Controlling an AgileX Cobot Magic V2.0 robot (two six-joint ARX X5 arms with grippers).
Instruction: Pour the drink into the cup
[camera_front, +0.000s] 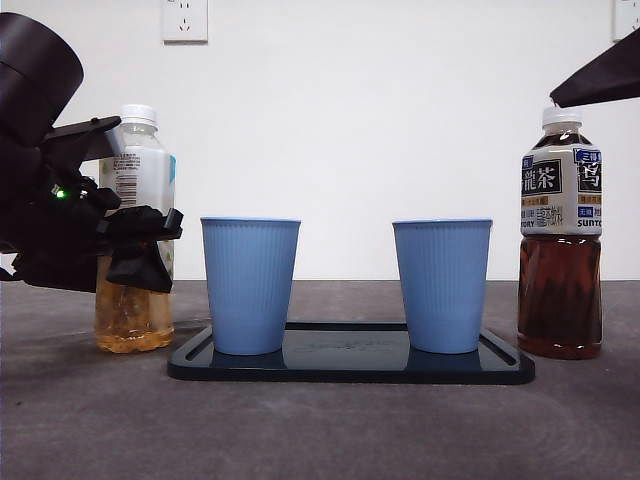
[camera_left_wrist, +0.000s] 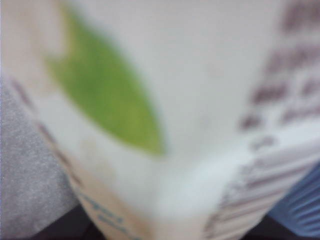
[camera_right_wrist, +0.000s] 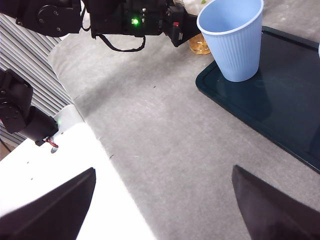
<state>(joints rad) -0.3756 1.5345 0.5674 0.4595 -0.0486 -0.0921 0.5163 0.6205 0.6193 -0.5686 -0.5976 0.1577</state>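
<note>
Nearest in the front view: grey table (camera_front: 320, 430), bare at its front. Just behind, a dark tray (camera_front: 350, 366) lying flat, bearing two upright blue ribbed paper cups: left cup (camera_front: 250, 285) toward one end, right cup (camera_front: 442, 285) toward the other, well apart from each other, both open at the top.

Beside the tray's left end, standing on the table: a pale green-tea bottle (camera_front: 135, 240) with white cap and white label, yellowish drink low in the body. Wrapped about its middle from the side, the left gripper (camera_front: 135, 245), black, with a green light lit on the arm; seemingly clamped on the bottle, fingers set at both sides of the label. Seen from the left wrist, a blurred white label with a green leaf (camera_left_wrist: 110, 100) filling most of the picture, too close to make out the jaws themselves. Bottle upright, base down on the table, near the left cup but not touching.

Beside the tray's right end, a dark oolong-tea bottle (camera_front: 560, 240), white cap, upright, untouched.

Above it at the top corner, a black tip of the waiting right arm. Seen from the right wrist, right gripper (camera_right_wrist: 162, 205) spread wide, holding nothing, high over the table.

Farthest back, a white wall with an outlet (camera_front: 185, 20).
</note>
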